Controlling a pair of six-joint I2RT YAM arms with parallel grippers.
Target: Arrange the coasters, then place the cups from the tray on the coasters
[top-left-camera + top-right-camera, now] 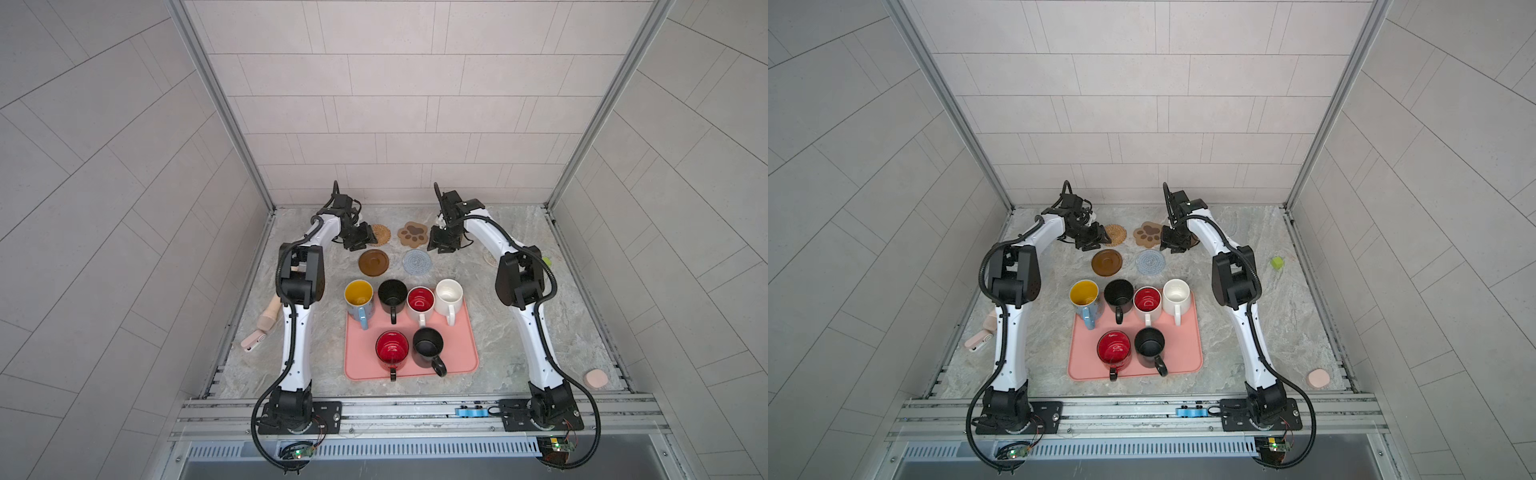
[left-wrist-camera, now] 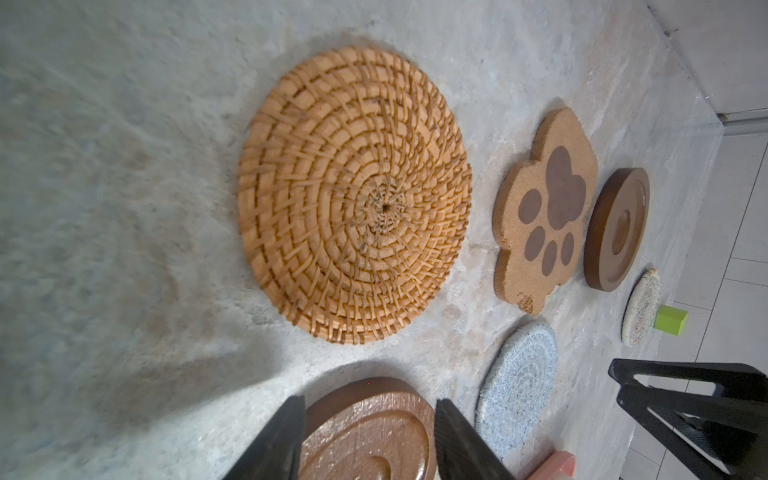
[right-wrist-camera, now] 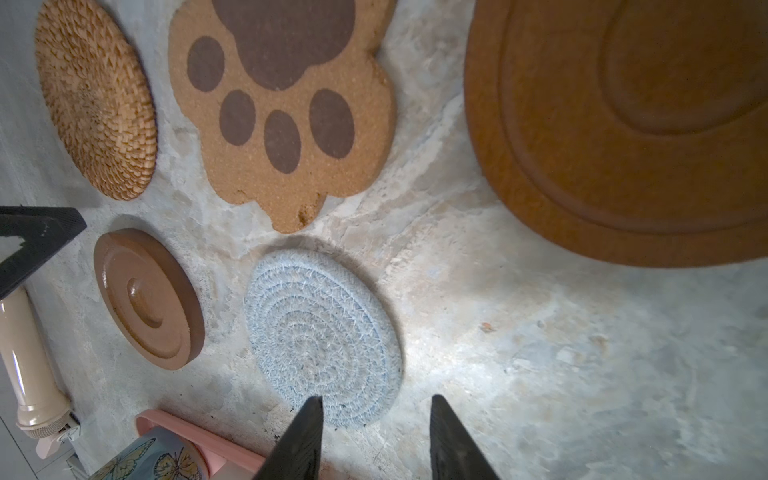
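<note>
Marble tabletop (image 1: 519, 332), bare gaps between coasters (image 1: 417, 261), left gripper (image 2: 370, 401) released and empty, right gripper (image 3: 376, 398) likewise

Six mugs, folks: light blue mug (image 1: 358, 297), red mug (image 1: 392, 348), plain white mug (image 1: 449, 291), red-lined white mug (image 1: 420, 300), back black mug (image 1: 392, 293), front black mug (image 1: 428, 347). One pink tray (image 1: 459, 349). Six coasters: rattan round (image 1: 381, 233), paw coaster (image 1: 412, 234), grey-blue crochet round (image 1: 417, 261), whitish crochet round (image 2: 642, 307), left wooden disc (image 1: 373, 262), right wooden disc (image 2: 617, 228). One green block (image 1: 1277, 262), one pink puck (image 1: 595, 378).
</note>
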